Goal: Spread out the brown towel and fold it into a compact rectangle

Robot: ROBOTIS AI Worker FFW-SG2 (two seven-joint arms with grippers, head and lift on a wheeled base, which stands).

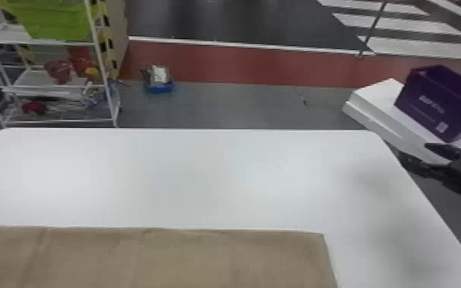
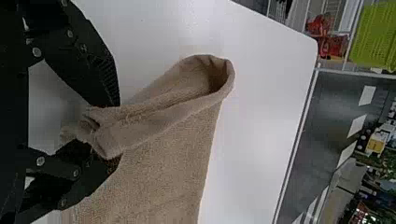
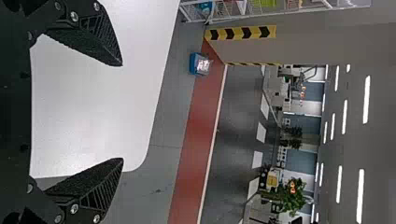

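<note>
The brown towel (image 1: 187, 260) lies along the near edge of the white table in the head view, its far edge nearly straight, with a few soft creases. Off the table's right side is my right gripper (image 1: 413, 151), holding nothing. In the left wrist view, my left gripper (image 2: 117, 133) is closing on a bunched part of the brown towel (image 2: 163, 179), whose edge curls up into an open loop beyond the fingers. My right gripper (image 3: 123, 112) stands open in the right wrist view, fingers wide apart above the table corner.
The white table (image 1: 187, 176) extends beyond the towel. Behind it at left stands a wire shelf (image 1: 57, 44) with a green basket; a blue box (image 1: 160, 87) is on the floor. At right, a purple bin (image 1: 436, 105) sits on white boxes near the right arm.
</note>
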